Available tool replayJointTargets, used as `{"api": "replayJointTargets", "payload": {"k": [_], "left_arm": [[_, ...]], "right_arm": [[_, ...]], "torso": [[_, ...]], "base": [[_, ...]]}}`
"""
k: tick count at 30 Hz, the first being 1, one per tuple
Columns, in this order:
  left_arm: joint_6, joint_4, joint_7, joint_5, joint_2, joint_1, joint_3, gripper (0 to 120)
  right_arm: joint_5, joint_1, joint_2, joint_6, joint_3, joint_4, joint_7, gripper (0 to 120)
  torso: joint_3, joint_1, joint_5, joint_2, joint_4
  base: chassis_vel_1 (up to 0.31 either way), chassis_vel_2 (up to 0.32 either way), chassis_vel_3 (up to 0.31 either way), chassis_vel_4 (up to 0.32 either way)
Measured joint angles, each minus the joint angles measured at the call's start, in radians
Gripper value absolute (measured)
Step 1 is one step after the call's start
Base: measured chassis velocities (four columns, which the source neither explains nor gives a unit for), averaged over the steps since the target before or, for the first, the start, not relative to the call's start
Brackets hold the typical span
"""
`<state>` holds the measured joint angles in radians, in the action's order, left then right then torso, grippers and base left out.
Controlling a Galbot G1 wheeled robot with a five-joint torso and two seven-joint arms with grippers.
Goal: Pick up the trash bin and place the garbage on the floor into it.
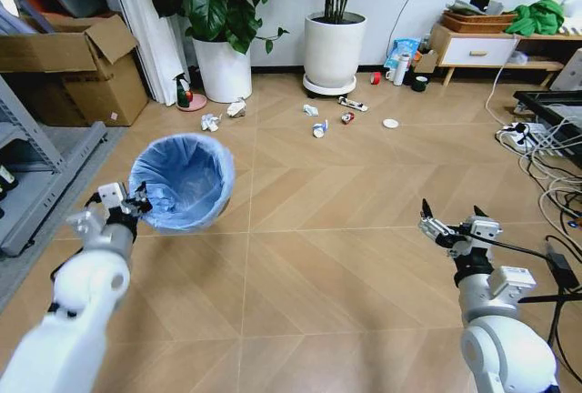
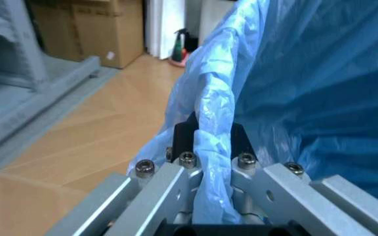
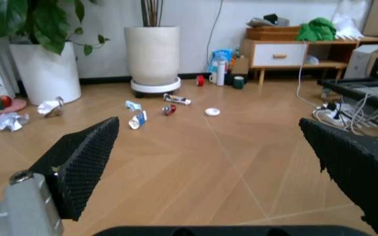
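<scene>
The trash bin [image 1: 182,182], lined with a crinkled light-blue bag, hangs tilted above the floor [image 1: 327,275] at the left. My left gripper [image 1: 136,204] is shut on its near rim. In the left wrist view the fingers [image 2: 241,147] clamp the rim covered by the blue bag [image 2: 307,73]. My right gripper [image 1: 450,225] hovers open and holds nothing; its black pads [image 3: 84,157] stand wide apart. The garbage lies far ahead: paper wads [image 1: 211,121] [image 3: 10,120], a blue-and-white wrapper [image 1: 319,128] [image 3: 136,119], a red-white piece [image 1: 346,117] [image 3: 169,109], a tube [image 1: 353,103] and a white lid [image 1: 390,123] [image 3: 212,111].
Two big white plant pots [image 1: 334,47] [image 1: 224,70] stand by the back wall. A cardboard box [image 1: 77,70] and a grey shelf [image 1: 36,166] line the left side. Cables and a power strip [image 1: 527,138] lie at the right, beside a low cabinet [image 1: 477,47].
</scene>
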<state>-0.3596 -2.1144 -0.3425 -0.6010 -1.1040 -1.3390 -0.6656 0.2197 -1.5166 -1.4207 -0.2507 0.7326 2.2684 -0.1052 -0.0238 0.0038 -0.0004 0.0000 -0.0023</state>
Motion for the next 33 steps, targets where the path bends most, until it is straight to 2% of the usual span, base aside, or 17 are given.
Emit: {"api": "replayJointTargets", "payload": {"k": [5,8,10,20,33], "left_arm": [[-0.049,-0.133,0.041,0.131,-0.068,-0.159,-0.055,0],[-0.081,-0.162,0.047,0.152,-0.085,-0.194,-0.059,0],[-0.123,-0.188,0.039,0.153,-0.099,-0.220,-0.055,0],[-0.206,-0.184,-0.029,0.072,-0.083,-0.223,-0.006,0],[-0.225,-0.185,-0.033,0.041,-0.072,-0.226,-0.006,0]], "right_arm": [[0.000,-0.014,0.007,0.000,0.003,0.016,0.000,100],[0.000,-0.021,0.008,0.000,0.004,0.022,0.000,100],[-0.003,-0.022,0.009,0.000,-0.003,0.026,0.000,100],[-0.013,-0.029,0.007,0.016,-0.006,0.030,0.009,100],[-0.039,-0.023,-0.005,0.034,-0.013,0.023,0.024,100]], "torso": [[0.000,0.000,0.0002,0.000,0.0008],[0.000,0.000,-0.0007,0.000,0.0001],[0.000,0.000,0.0002,0.000,0.0001],[0.000,0.000,-0.0003,0.000,-0.0001],[0.000,0.000,-0.0003,0.000,0.0001]], "base": [[0.000,0.000,0.000,0.000],[0.000,0.000,0.000,0.000],[0.000,0.000,0.000,0.000],[0.000,0.000,0.000,0.000],[-0.071,0.084,0.071,-0.075]]}}
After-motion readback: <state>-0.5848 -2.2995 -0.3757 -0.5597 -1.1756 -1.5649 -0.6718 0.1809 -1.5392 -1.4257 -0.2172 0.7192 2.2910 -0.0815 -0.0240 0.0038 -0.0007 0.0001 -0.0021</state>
